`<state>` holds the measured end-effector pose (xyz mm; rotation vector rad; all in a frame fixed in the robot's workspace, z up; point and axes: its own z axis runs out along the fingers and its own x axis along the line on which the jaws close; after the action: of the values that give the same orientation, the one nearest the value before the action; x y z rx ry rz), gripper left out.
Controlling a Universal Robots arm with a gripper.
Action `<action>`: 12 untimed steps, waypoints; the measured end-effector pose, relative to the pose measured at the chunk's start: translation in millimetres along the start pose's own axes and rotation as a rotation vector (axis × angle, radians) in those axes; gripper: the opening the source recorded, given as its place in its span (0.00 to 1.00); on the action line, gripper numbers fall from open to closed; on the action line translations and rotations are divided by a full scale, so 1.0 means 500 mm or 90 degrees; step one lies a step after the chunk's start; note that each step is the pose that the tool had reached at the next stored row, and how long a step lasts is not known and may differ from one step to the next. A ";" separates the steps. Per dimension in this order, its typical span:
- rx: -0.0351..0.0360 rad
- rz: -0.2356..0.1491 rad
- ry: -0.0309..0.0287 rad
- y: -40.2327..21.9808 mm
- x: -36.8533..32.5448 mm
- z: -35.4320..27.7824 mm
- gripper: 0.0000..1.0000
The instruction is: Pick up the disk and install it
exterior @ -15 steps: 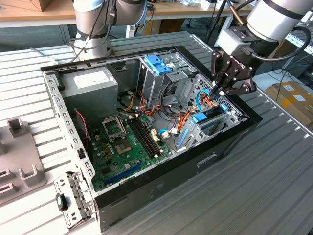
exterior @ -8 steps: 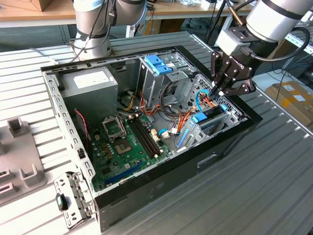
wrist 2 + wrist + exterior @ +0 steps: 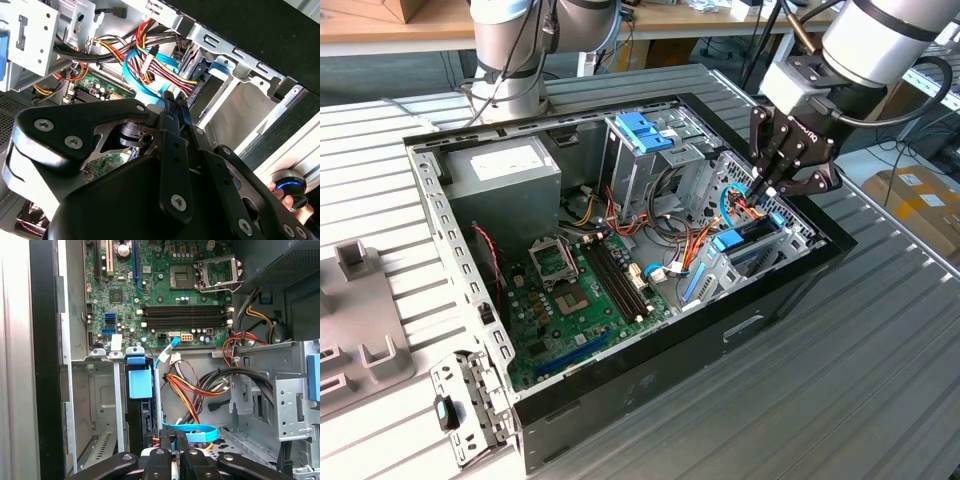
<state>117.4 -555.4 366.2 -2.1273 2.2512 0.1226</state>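
Exterior view: gripper (image 3: 767, 187) lowered into the open computer case (image 3: 650, 395), fingertips drawn together at the coloured wires, something thin clamped between them. Same close-set black fingers (image 3: 167, 452) in the first wrist view, closed at a looped thin blue cable (image 3: 192, 432). Just beside the tips, the disk (image 3: 745, 240), standing on edge in the drive bay at the case's front corner, blue end tab upward; in the first wrist view, disk (image 3: 140, 405) seated between grey bay walls, dark body below the blue tab. Further in, green motherboard (image 3: 575, 290), grey power supply (image 3: 505, 175), and a tall grey metal cage (image 3: 650, 165) topped by a light-blue bracket (image 3: 642, 132). Beneath the case, a ribbed grey metal table (image 3: 840, 390). On the table near the exterior view's left, a grey fixture block (image 3: 360, 320). Beyond, wooden benches (image 3: 380, 35), cardboard boxes (image 3: 915, 195), cables along the far side.
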 end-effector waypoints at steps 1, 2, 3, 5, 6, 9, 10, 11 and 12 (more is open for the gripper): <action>0.0000 0.000 0.0000 0.000 0.000 0.000 0.16; 0.0000 0.000 0.0000 0.001 0.000 0.000 0.16; 0.0000 0.000 0.0000 0.002 0.000 0.001 0.16; 0.0000 0.000 0.0000 0.002 0.001 0.001 0.16; 0.0000 0.000 0.0000 0.003 0.001 0.001 0.16; 0.0000 0.000 -0.0001 0.004 0.001 0.001 0.16; 0.0000 0.000 -0.0001 0.004 0.001 0.002 0.16; 0.0000 0.000 -0.0001 0.005 0.001 0.002 0.16; 0.0000 0.000 -0.0001 0.005 0.001 0.002 0.16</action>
<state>114.8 -555.7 365.4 -2.1273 2.2511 0.1228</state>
